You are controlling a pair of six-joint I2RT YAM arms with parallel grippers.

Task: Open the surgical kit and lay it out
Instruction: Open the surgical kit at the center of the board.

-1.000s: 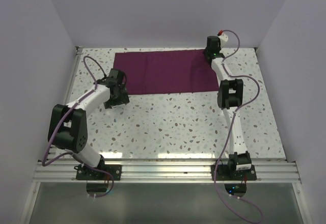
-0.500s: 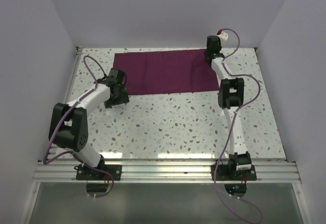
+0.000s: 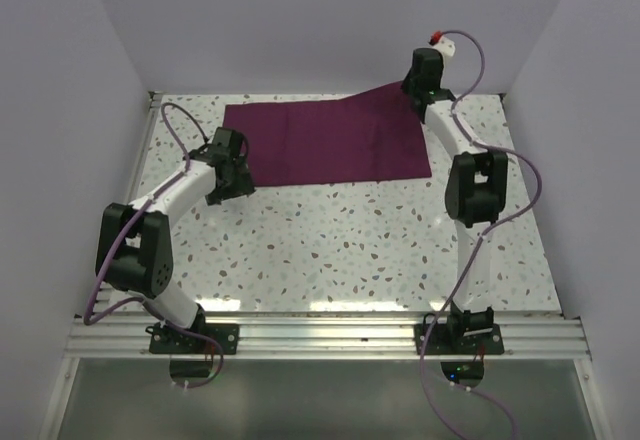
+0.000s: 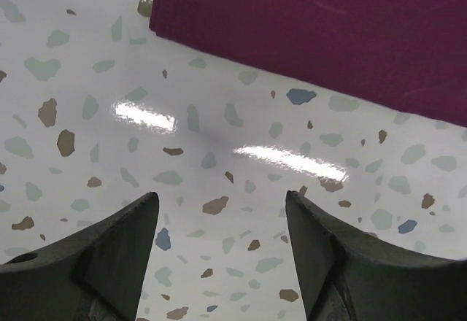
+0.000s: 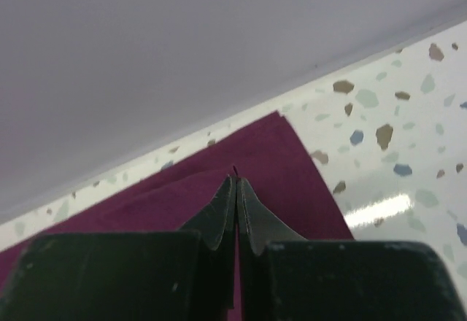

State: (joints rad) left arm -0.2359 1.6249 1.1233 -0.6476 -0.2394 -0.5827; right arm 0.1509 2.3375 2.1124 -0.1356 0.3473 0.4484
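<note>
The surgical kit shows as a flat dark purple cloth wrap (image 3: 320, 140) lying on the far half of the speckled table. My right gripper (image 3: 415, 90) is shut on the wrap's far right corner and holds it raised off the table. In the right wrist view the fingertips (image 5: 236, 179) are pressed together with a thin edge of purple cloth (image 5: 292, 168) between them. My left gripper (image 3: 237, 178) hovers open over bare table just off the wrap's near left corner. In the left wrist view nothing lies between the spread fingers (image 4: 221, 200), and the cloth (image 4: 328, 29) lies beyond them.
Lilac walls (image 3: 330, 20) close in the table at the back and on both sides. A metal rail (image 3: 320, 335) runs along the near edge by the arm bases. Purple cables loop from both arms.
My right gripper shut on the wrap's far right corner and rose, lifting that corner. The left arm barely moved and stayed open.
</note>
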